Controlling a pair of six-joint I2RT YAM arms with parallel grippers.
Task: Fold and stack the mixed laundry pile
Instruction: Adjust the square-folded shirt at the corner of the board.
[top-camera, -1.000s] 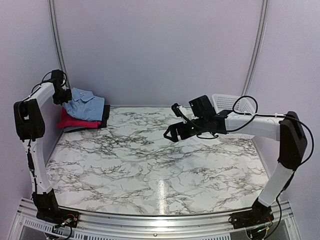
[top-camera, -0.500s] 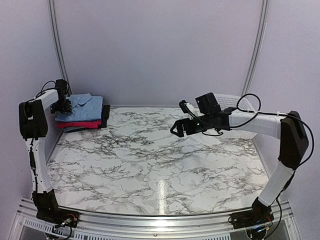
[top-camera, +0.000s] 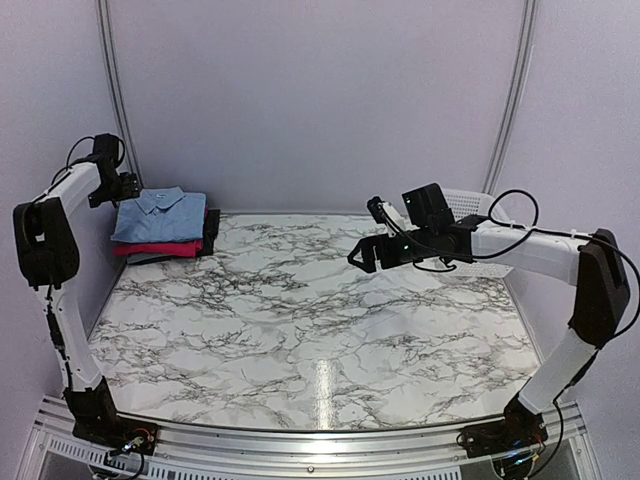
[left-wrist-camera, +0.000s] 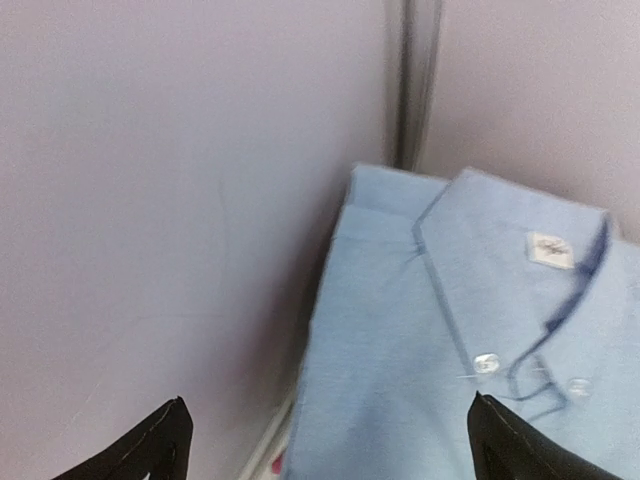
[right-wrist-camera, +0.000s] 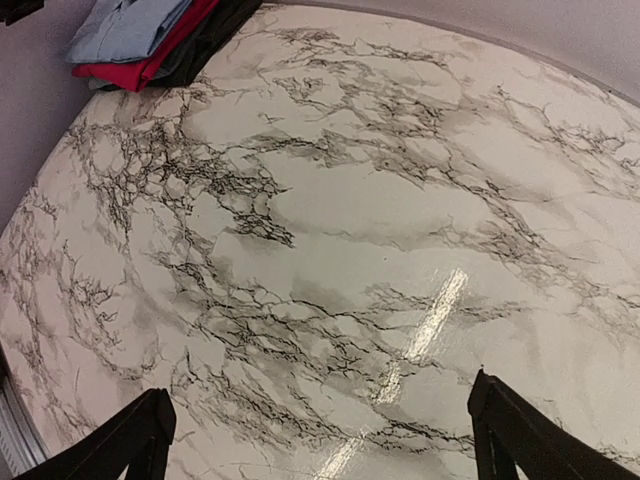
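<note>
Clearance matters: light blue collared shirt (top-camera: 160, 213) tops pink-red T-shirt (top-camera: 150, 248) at the far-left corner of the worktop (top-camera: 300, 330), so the left gripper (top-camera: 127, 186), jaws spread empty over it, should lift straight up; right gripper (top-camera: 360, 258) likewise gapes empty

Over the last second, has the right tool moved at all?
Yes. In the top view the right tool has drifted to the right and slightly up, closer to the white basket at the table's far right corner.
</note>
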